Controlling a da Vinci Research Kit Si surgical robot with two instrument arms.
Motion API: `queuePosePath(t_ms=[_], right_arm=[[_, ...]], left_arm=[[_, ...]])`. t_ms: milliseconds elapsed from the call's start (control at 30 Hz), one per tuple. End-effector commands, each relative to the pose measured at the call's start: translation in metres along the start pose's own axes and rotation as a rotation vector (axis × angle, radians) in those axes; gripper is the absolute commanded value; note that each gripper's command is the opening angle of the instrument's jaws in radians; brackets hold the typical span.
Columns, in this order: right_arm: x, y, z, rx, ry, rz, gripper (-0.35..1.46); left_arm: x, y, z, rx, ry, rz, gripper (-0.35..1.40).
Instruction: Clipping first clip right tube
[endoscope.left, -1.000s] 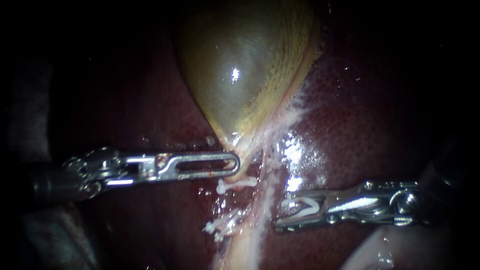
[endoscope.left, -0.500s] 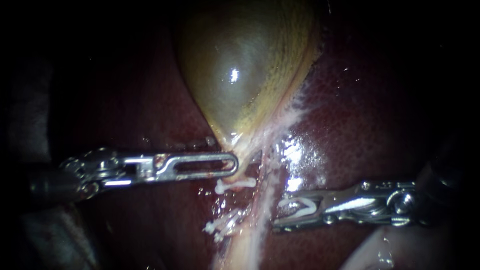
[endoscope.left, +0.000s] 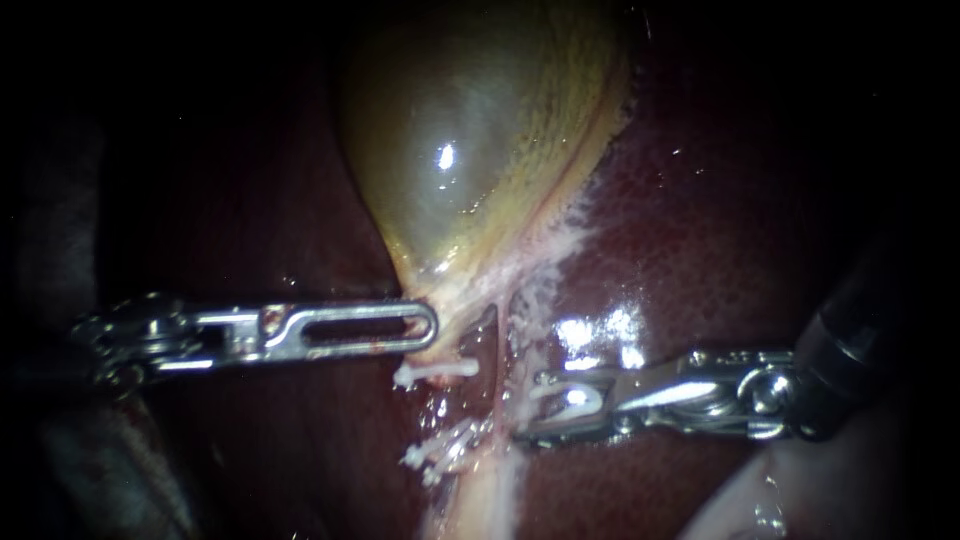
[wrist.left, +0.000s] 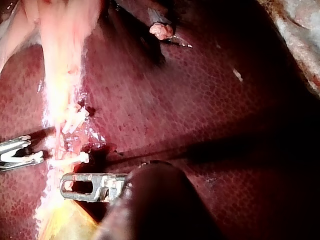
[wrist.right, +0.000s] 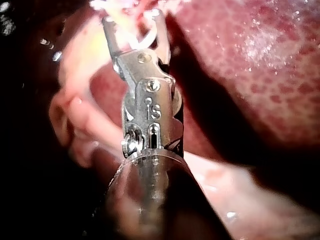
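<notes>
One white V-shaped clip (endoscope.left: 572, 397) sits beside the pale tube (endoscope.left: 512, 340).

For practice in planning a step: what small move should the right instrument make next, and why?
Probably ease the right instrument a little toward the right tube. Its open white clip sits just beside that tube, seemingly not yet around it, so closing now might miss.
</notes>
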Motion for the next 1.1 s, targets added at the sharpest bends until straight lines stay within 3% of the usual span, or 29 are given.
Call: queuePosePath(t_ms=[33, 233, 733, 1100], right_arm=[[0.0001, 0.0001, 0.0002, -0.001, 0.000, 0.000, 0.51], [0.0005, 0.0002, 0.0013, -0.004, 0.006, 0.002, 0.50], [0.0003, 0.0015, 0.0041, -0.009, 0.013, -0.002, 0.50], [0.0009, 0.0002, 0.0065, 0.011, 0.007, 0.001, 0.46]], left_arm=[[0.0000, 0.0002, -0.0003, -0.001, -0.003, -0.001, -0.35], [0.0002, 0.0011, -0.0013, -0.002, -0.009, -0.005, -0.35], [0.0001, 0.0026, -0.0017, -0.001, -0.012, -0.017, -0.35], [0.0002, 0.0027, -0.0016, -0.001, -0.012, -0.017, -0.35]])
